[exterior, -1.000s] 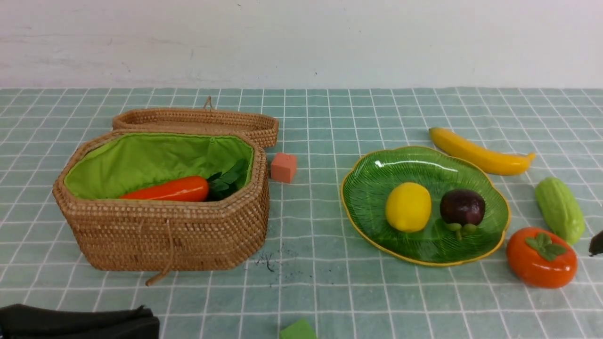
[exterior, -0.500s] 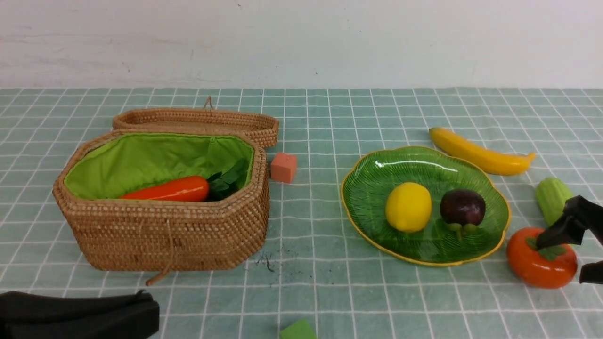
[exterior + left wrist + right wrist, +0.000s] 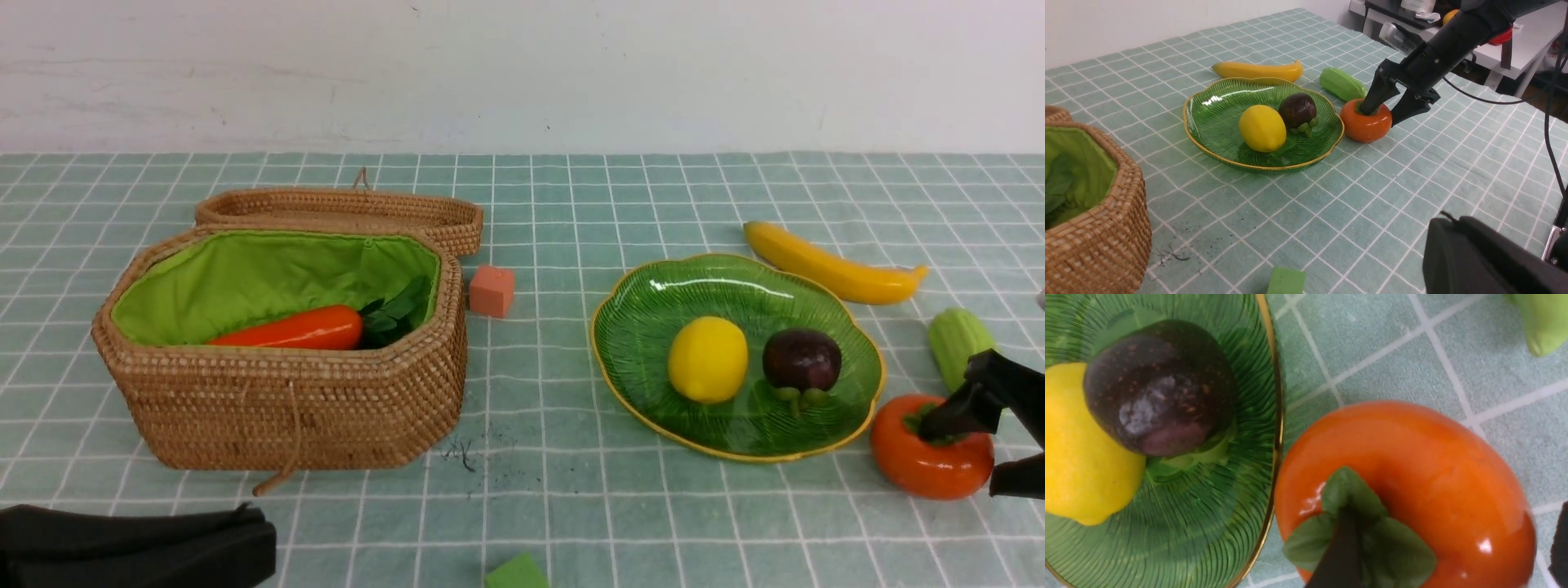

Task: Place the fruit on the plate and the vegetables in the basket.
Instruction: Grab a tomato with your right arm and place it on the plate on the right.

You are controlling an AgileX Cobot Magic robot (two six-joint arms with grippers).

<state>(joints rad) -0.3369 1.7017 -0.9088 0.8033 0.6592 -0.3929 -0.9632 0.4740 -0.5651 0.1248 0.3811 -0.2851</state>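
While the persimmon (image 3: 910, 469) sat on the checked cloth (image 3: 539, 392) just beside the plate (image 3: 653, 286), the right gripper (image 3: 962, 461) stood over it, jaws spread, 1 finger (image 3: 1374, 96) on the calyx (image 3: 1349, 490). Grasp step in hand; next move likely needed recentring, closing, then lifting onto the plate.

The basket (image 3: 286, 392) stood on the left, the carrot (image 3: 298, 328) in it, its lid (image 3: 343, 208) just behind and a cube (image 3: 491, 290) just to its right. On the plate (image 3: 702, 286), further right, the lemon (image 3: 707, 359) lay left of the mangosteen (image 3: 801, 359). The banana (image 3: 829, 265) lay behind the plate, the gourd (image 3: 955, 339) to its right, the persimmon (image 3: 922, 461) before the gourd.
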